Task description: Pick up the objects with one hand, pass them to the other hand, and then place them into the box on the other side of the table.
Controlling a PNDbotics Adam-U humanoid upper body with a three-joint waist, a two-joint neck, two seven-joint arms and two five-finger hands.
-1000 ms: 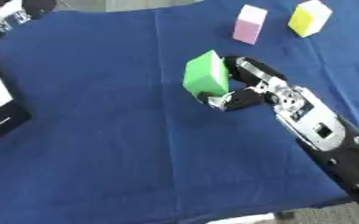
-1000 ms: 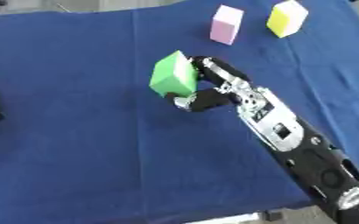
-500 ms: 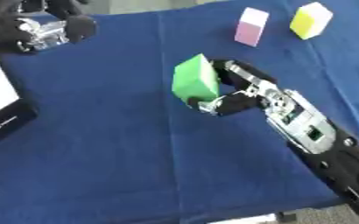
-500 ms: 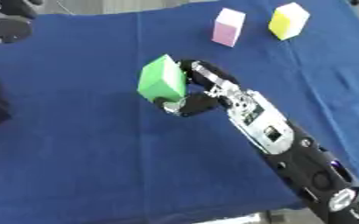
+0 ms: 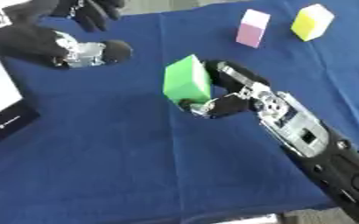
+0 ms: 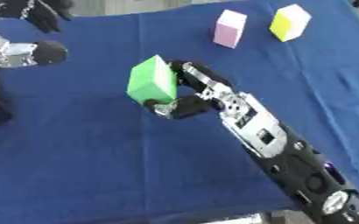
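Holding the green block (image 5: 187, 84) pinched in my right hand (image 5: 230, 97) for handover; left hand (image 5: 56, 41) (fingers unclear) moves over the worktop (image 5: 98, 166) toward the block.

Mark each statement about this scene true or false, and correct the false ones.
1. The right hand holds the green block. True.
2. The left hand already touches the green block. False: it shows at the upper left, apart from the block.
3. A pink block and a yellow block stand at the far side of the blue cloth. True.
4. The yellow block is stacked on the pink one. False: they stand side by side, apart.
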